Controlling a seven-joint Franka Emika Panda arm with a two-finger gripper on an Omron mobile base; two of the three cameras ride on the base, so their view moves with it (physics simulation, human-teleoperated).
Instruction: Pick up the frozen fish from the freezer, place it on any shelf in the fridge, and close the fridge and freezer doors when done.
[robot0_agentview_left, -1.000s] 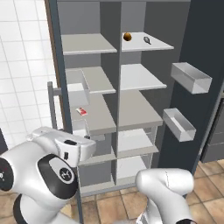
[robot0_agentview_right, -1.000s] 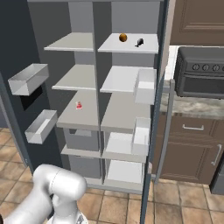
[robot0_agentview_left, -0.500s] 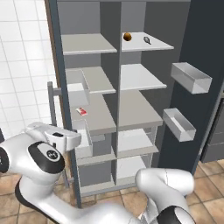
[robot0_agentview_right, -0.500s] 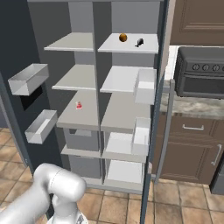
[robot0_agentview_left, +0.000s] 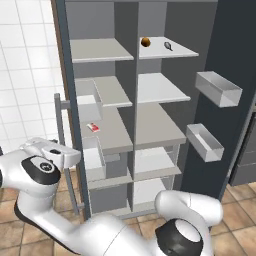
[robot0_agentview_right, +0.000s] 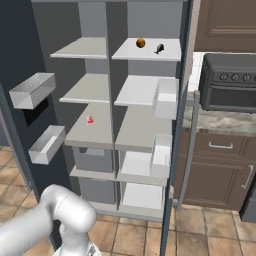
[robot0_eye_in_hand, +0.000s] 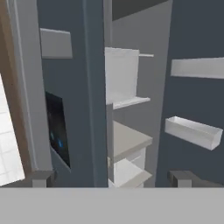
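Observation:
The frozen fish (robot0_agentview_left: 169, 46) (robot0_agentview_right: 159, 49) lies on the top shelf (robot0_agentview_left: 177, 51) of the fridge, the right-hand compartment, beside an orange-brown ball (robot0_agentview_left: 145, 42). Both fridge and freezer doors stand open. The freezer door (robot0_eye_in_hand: 72, 109) shows its outer face with the black panel (robot0_eye_in_hand: 57, 131) and grey handle (robot0_agentview_left: 60, 130). My gripper (robot0_eye_in_hand: 112, 178) is open and empty, just outside that door near its free edge. In the left base view my hand (robot0_agentview_left: 56, 151) sits low beside the handle. The fridge door (robot0_agentview_left: 225, 60) swings out to the right.
A red-and-white packet (robot0_agentview_left: 93, 127) lies on a middle freezer shelf. Grey bins (robot0_agentview_left: 218, 88) (robot0_agentview_right: 32, 90) hang inside both doors. A white tiled wall (robot0_agentview_left: 25, 75) stands left of the appliance. A dark oven (robot0_agentview_right: 230, 82) and wooden cabinets (robot0_agentview_right: 220, 170) stand to its right.
My hand has swung left in the left base view, from in front of the lower freezer shelves to outside the freezer door. Doors, fish and packet have not moved.

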